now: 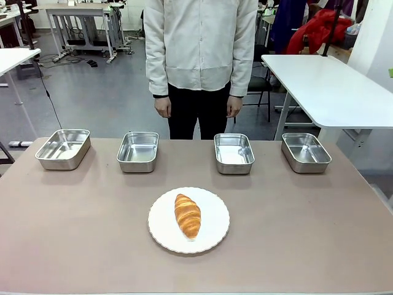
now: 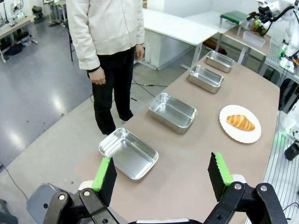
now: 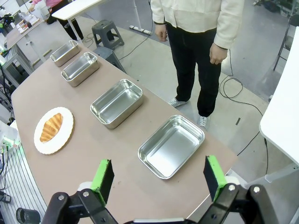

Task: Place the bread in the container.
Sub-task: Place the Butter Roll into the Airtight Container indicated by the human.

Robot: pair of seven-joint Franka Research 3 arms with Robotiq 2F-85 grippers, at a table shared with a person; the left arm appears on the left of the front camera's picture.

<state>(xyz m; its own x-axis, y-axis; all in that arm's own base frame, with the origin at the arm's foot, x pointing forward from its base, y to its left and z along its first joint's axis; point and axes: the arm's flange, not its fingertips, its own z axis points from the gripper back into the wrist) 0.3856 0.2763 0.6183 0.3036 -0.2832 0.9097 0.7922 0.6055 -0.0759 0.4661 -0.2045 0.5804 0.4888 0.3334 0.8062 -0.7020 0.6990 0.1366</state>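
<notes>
The table (image 1: 61, 246) carries four look-alike steel pans (image 1: 137, 151) across the frame's upper middle, and a plate (image 1: 215, 233) at lower centre bears the bread (image 1: 187, 215). Light, flaky and crushable, it probably wants a gentle pinch across its thick middle. The left gripper (image 2: 162, 172) and right gripper (image 3: 158, 173) stand spread wide and empty.
</notes>
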